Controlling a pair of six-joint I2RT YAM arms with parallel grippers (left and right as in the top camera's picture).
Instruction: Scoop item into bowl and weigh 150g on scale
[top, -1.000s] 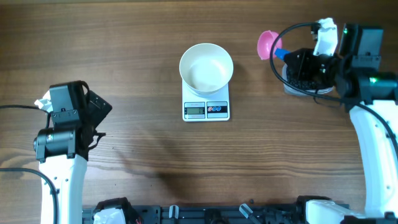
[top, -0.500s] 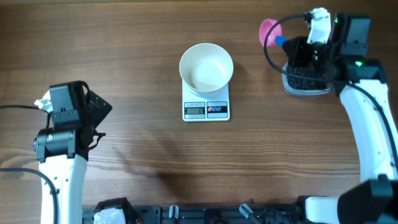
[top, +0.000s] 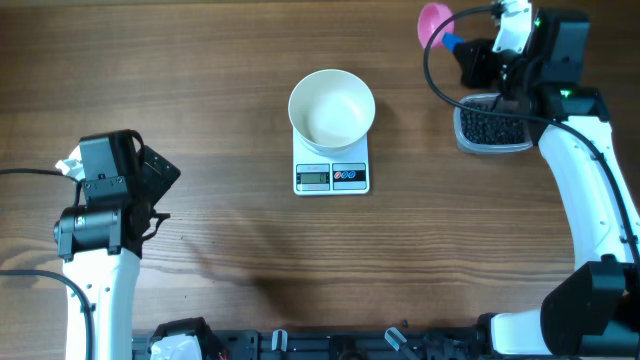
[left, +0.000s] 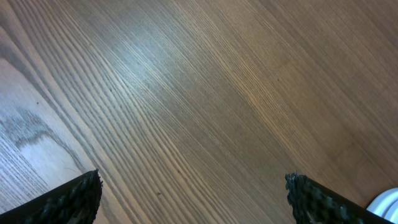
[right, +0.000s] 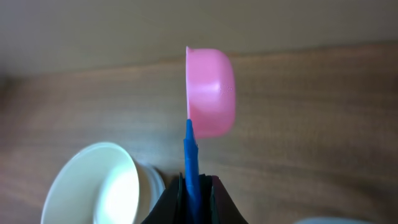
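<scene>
The white bowl (top: 331, 108) stands on the white scale (top: 332, 175) at the table's middle. The item, a pile of small black beans (top: 492, 123), fills a clear tub at the far right. My right gripper (top: 472, 58) hovers just beyond the tub's far left corner, shut on the blue handle (right: 191, 158) of a pink scoop (top: 434, 20). In the right wrist view the scoop's cup (right: 210, 92) is seen side-on, and the bowl (right: 93, 190) lies at lower left. No beans show in the cup. My left gripper (top: 163, 176) stands open over bare wood, fingertips (left: 74, 196) wide apart.
The clear rectangular tub (top: 470, 140) sits close to the right arm's wrist. The far table edge runs just past the scoop. A white corner (left: 387, 202) peeks in at the left wrist view's lower right. Cables and clamps line the near edge.
My right gripper has moved away from above the tub and drawn toward the far edge with the scoop, uncovering the beans. The left arm has not moved.
</scene>
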